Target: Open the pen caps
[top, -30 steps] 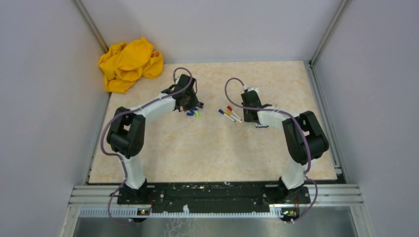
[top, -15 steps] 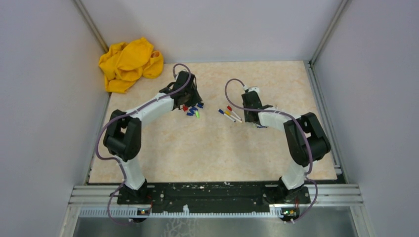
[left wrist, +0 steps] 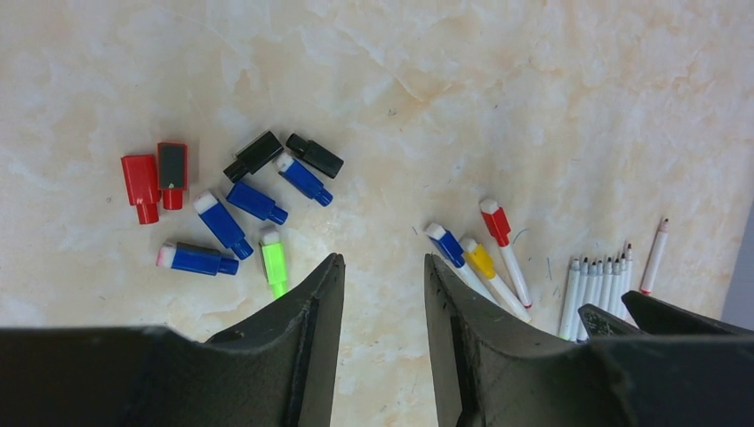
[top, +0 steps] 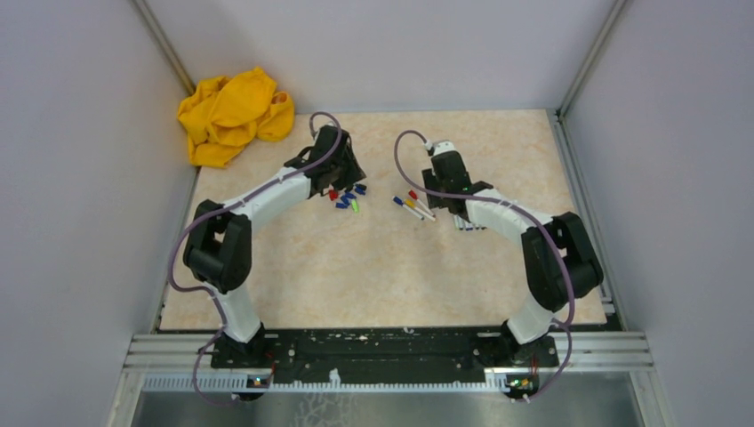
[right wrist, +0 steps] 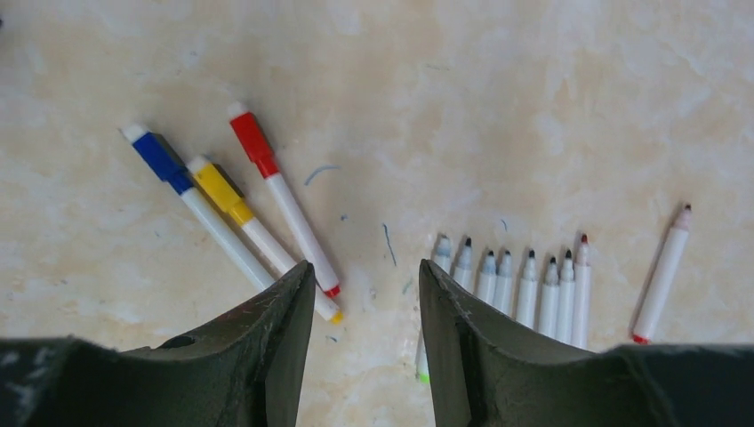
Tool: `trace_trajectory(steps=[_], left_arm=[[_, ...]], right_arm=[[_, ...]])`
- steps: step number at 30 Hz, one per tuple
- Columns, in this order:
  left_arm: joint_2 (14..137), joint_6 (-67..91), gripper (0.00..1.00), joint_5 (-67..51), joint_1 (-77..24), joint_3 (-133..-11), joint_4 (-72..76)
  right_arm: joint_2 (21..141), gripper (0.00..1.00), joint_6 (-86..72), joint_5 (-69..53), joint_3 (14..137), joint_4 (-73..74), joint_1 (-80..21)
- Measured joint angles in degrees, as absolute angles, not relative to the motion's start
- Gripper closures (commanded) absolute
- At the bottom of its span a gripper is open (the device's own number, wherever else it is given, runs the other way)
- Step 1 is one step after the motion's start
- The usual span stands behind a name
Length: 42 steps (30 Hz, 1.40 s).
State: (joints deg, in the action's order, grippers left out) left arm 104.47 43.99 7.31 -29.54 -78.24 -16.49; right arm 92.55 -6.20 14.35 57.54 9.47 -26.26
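Note:
Several loose pen caps point(left wrist: 222, 222) in blue, red, green and black lie in a heap by my left gripper point(left wrist: 382, 260), which is open and empty above the table. Three pens still carry their caps: blue point(right wrist: 160, 157), yellow point(right wrist: 218, 187) and red point(right wrist: 252, 140). They lie just left of my right gripper point(right wrist: 365, 265), which is also open and empty. The same three capped pens point(left wrist: 480, 261) show in the left wrist view. In the top view the cap heap point(top: 347, 197) lies by the left gripper point(top: 348, 173), and the capped pens point(top: 411, 205) lie left of the right gripper point(top: 442, 189).
A row of uncapped white pen barrels point(right wrist: 525, 289) lies right of the right gripper, with one more barrel point(right wrist: 662, 276) apart further right. A crumpled yellow cloth point(top: 233, 114) sits in the far left corner. Grey walls enclose the table on three sides.
The left gripper has drawn back off the cap heap, so more caps show. The right gripper has moved farther from the arm bases and slightly left, uncovering the white barrels.

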Motion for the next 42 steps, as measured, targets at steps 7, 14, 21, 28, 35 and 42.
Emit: trace_trajectory(steps=[7, 14, 21, 28, 35, 42], left_arm=[[103.0, 44.0, 0.52, 6.6, -29.5, -78.2, -15.3], [102.9, 44.0, 0.48, 5.5, -29.5, -78.1, -14.9], [102.9, 44.0, 0.44, 4.7, -29.5, -78.1, -14.7], [102.8, 44.0, 0.43, 4.4, -29.5, -77.6, -14.1], [102.8, 44.0, 0.43, 4.3, -29.5, -76.9, -13.7], [102.8, 44.1, 0.43, 4.1, -29.5, -76.8, -13.6]], right_arm=[[96.9, 0.52, -4.1, 8.3, 62.1, 9.6, -26.5], [102.5, 0.52, -3.1, 4.6, 66.3, 11.2, -26.5], [105.1, 0.52, -3.0, 3.4, 67.2, 12.7, -26.5], [107.0, 0.52, -2.9, 3.3, 68.1, 13.3, -26.5], [107.8, 0.53, -2.9, 3.3, 68.1, 13.3, -26.5], [107.8, 0.53, -2.9, 3.1, 68.1, 13.1, -26.3]])
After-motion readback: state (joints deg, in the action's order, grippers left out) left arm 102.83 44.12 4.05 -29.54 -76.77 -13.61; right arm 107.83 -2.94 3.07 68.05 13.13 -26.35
